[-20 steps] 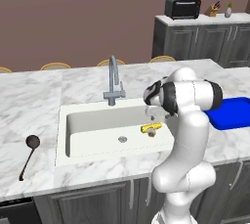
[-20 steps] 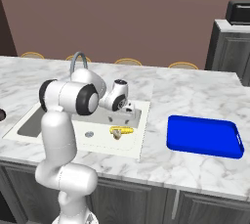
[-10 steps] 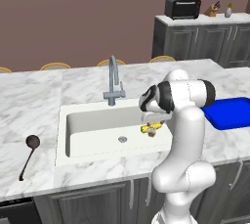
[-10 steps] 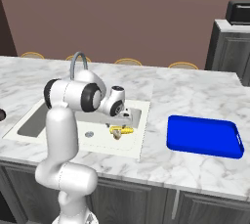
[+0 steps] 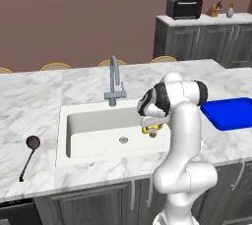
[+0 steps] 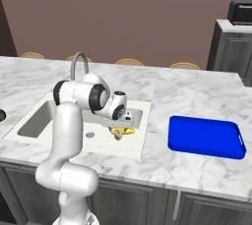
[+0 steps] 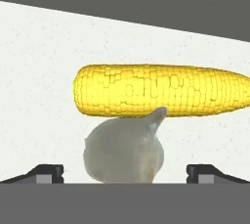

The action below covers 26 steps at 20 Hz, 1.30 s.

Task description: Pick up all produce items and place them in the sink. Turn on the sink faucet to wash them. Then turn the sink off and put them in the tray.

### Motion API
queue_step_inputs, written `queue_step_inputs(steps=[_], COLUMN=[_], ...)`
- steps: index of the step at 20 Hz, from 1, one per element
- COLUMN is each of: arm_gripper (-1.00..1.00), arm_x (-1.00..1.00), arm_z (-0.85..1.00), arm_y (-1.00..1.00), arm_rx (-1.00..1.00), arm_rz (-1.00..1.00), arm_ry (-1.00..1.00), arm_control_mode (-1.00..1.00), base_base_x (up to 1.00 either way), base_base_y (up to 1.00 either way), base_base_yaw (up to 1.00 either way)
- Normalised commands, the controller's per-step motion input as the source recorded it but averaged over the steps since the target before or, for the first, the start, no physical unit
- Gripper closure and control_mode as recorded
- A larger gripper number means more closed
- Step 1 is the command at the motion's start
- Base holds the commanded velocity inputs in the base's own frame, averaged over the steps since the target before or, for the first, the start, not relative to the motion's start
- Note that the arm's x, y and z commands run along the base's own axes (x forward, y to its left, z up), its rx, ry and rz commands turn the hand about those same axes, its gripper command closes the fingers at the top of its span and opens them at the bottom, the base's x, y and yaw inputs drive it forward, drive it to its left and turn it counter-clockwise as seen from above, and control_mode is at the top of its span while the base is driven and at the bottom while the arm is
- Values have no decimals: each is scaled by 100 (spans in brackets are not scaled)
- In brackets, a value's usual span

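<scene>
White marble worktop (image 5: 39,106) carries the sink (image 5: 93,123), with grey cabinets behind. Tool (image 7: 125,171) hangs low in the basin's right end, fingers spread wide and holding nothing. Beige roundish item (image 7: 124,152) sits directly between the fingers, close ahead. Corn cob (image 7: 161,91) lies crosswise just beyond, touching the item's tip. Faucet (image 5: 114,80) stands back-left of the tool; blue tray (image 6: 206,135) well off to its right. Risk: closing on the rounded item may squeeze it out sideways, or nudge the corn along the floor.
</scene>
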Motion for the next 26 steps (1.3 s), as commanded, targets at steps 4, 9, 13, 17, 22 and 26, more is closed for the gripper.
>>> queue_step_inputs(steps=[4, 9, 13, 17, 22, 26], arm_gripper=[-100, -100, -100, -100, -100, 100], arm_x=[25, -16, -24, -14, -32, -28], arm_z=[-31, -22, -24, -32, -35, -35], arm_y=[0, -8, -5, 0, -2, -6], arm_rx=[0, 0, 0, 0, 0, -1], arm_rz=[3, 0, 0, 0, 0, 0], arm_ry=[1, 0, 0, 1, 1, 0], arm_control_mode=[-100, -100, -100, -100, -100, -100], base_base_x=[0, 0, 0, 0, 0, 0], base_base_y=[0, 0, 0, 0, 0, 0], base_base_yaw=[0, 0, 0, 0, 0, 0])
